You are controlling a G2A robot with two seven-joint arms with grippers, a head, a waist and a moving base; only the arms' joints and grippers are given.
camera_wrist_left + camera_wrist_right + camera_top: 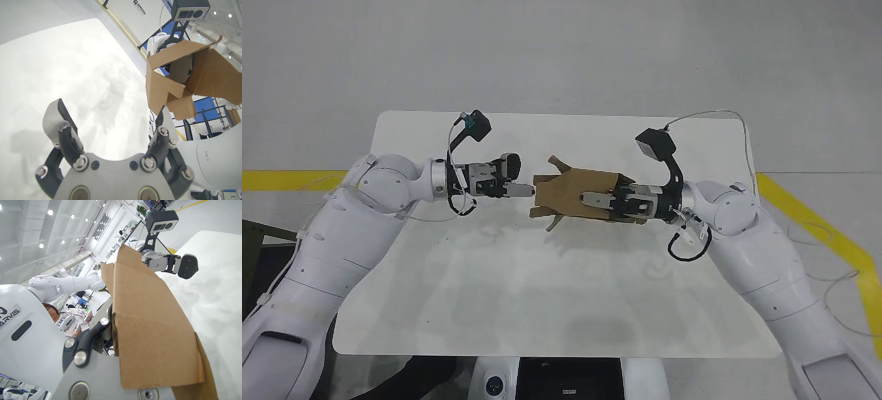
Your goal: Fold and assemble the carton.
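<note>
A brown carton (577, 195), flaps splayed, is over the middle of the white table (542, 300), the right gripper (620, 203) clamping one wall. The left gripper (514, 187) sits just beside its open end, fingers spread apart.

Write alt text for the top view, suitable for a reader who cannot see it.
The right gripper grips a partly folded brown carton over the middle of a white table. The left gripper, open, faces the carton's splayed end flaps from the opposite side.
</note>
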